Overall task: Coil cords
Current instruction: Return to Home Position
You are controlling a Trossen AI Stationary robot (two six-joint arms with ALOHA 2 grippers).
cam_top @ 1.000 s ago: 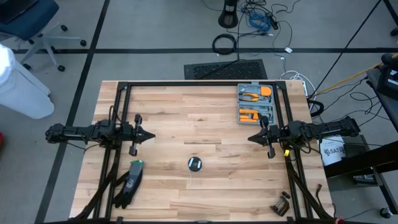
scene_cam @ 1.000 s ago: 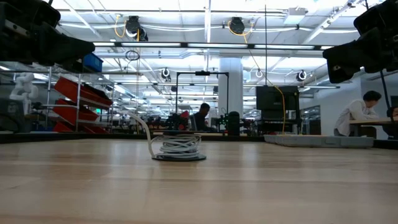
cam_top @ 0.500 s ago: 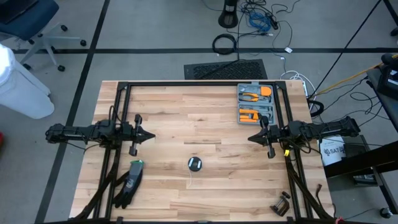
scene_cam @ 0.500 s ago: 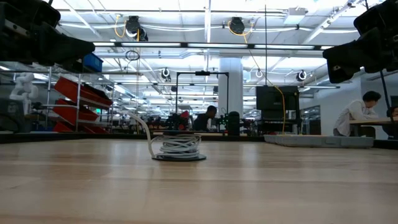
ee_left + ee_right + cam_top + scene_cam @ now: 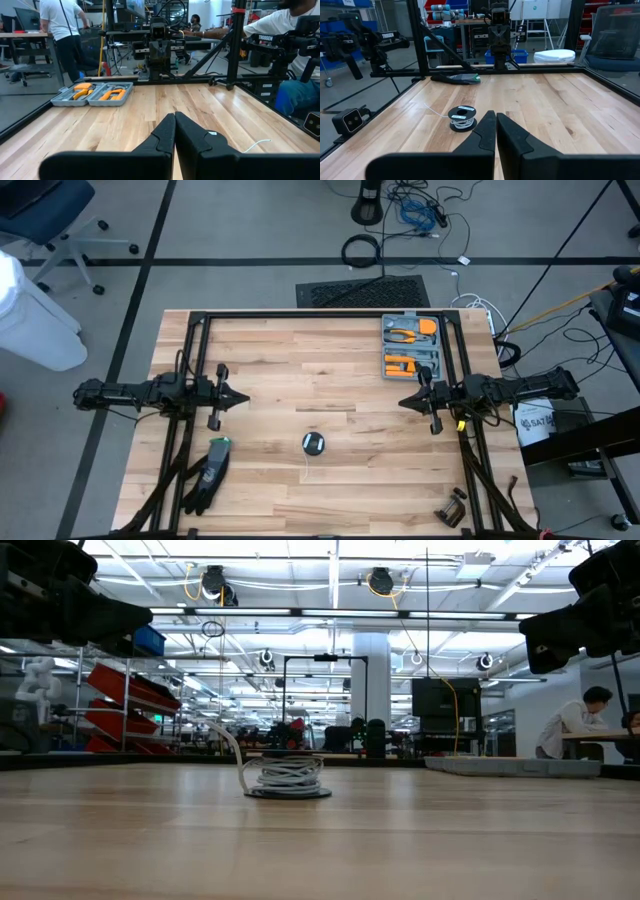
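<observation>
Glove point(image 5: 207, 473) lies near left on the wood table point(image 5: 300, 360). Cords point(image 5: 313, 443) sit near-centre, wound into a small spool with a loose white tail. Left gripper point(image 5: 245, 397) and right gripper point(image 5: 402, 402) hover farther back on either side, fingers pressed together, holding nothing. Tool tray point(image 5: 411, 346) is far right. Room beyond: shelving point(image 5: 130, 690), seated person point(image 5: 585, 725). Low view cuts both arms off at its top corners.

The white cord point(image 5: 313, 444) sits wound on a small dark spool, flat on the wooden table point(image 5: 300, 360), one loose end trailing out.
</observation>
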